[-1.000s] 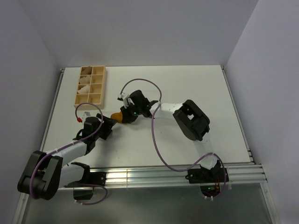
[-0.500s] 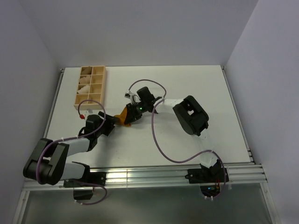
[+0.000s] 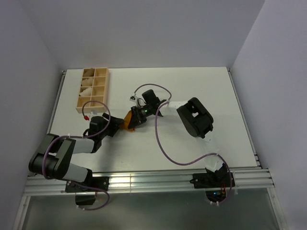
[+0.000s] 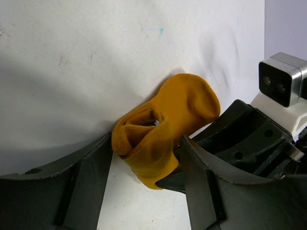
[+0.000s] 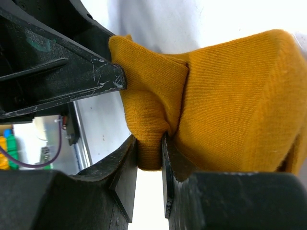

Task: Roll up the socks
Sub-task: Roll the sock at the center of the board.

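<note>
Socks (image 3: 128, 120) of mustard-orange fabric are found bunched on the table (image 3: 206, 86), a little below and to the right of the wooden tray (image 3: 107, 91) and between the two arms. No dark cuff can be made out. In the right wrist view a fold of the fabric (image 5: 225, 96) is seen pinched between the fingers of the right gripper (image 5: 149, 153). The left gripper (image 4: 146, 163) is set with its jaws spread to either side of the bundle (image 4: 163, 129), close against it, though no squeeze can be seen.

The rolling step is judged to be in hand and only partly done — the fabric is doubled over but loose. A firm closing of the left jaws on the folded end is called for next, so that the pinch on the far side may be let go and the roll turned further.

Against the picture of a second ago, the left gripper (image 3: 114, 127) has been brought nearer the tray and up to the socks, its arm more sharply folded. The right gripper (image 3: 135, 120) has been turned at the wrist, and the bundle has been shifted slightly away from the tray.
</note>
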{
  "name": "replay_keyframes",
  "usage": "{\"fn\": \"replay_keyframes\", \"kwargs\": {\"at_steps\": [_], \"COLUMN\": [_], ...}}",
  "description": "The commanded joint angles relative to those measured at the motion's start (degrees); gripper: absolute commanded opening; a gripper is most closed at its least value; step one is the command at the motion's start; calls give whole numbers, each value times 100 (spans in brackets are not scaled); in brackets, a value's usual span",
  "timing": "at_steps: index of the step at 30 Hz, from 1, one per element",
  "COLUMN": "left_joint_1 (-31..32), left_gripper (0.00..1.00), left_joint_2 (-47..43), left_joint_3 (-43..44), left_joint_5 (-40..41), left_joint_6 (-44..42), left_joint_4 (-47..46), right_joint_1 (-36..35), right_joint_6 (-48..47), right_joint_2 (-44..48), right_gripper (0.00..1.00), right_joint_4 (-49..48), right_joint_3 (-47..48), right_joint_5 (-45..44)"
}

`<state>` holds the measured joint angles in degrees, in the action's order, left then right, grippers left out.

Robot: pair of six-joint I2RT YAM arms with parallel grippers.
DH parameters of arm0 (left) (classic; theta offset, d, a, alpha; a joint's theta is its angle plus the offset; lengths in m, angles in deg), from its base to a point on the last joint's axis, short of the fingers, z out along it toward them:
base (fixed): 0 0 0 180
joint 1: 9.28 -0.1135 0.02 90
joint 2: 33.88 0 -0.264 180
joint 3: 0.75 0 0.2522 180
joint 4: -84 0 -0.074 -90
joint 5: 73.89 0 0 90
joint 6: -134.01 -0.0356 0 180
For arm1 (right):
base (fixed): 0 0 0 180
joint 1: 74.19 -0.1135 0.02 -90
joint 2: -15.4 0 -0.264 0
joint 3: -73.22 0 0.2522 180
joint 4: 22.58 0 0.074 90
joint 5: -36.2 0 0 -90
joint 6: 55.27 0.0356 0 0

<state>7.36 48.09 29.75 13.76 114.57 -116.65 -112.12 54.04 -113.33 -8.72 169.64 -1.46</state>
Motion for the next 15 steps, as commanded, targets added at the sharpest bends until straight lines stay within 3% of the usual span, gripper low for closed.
{"fn": "replay_keyframes", "kwargs": {"at_steps": [1,9,15], "left_joint_1": [49,120,190], "left_gripper": [64,61,51], "left_joint_2": [231,398,556], "left_joint_3": [14,111,234], "left_joint_5": [-11,24,68], "left_joint_6": [-104,-113,-122], "left_joint_4": [198,312,426], "right_joint_1": [14,75,84], "right_joint_6": [213,529,688], "right_joint_2": [-267,-285,-284], "right_gripper": [0,0,1], "right_joint_4": [193,8,-326], "right_joint_3": [-82,-258,-416], "right_joint_5": [13,57,119]}}
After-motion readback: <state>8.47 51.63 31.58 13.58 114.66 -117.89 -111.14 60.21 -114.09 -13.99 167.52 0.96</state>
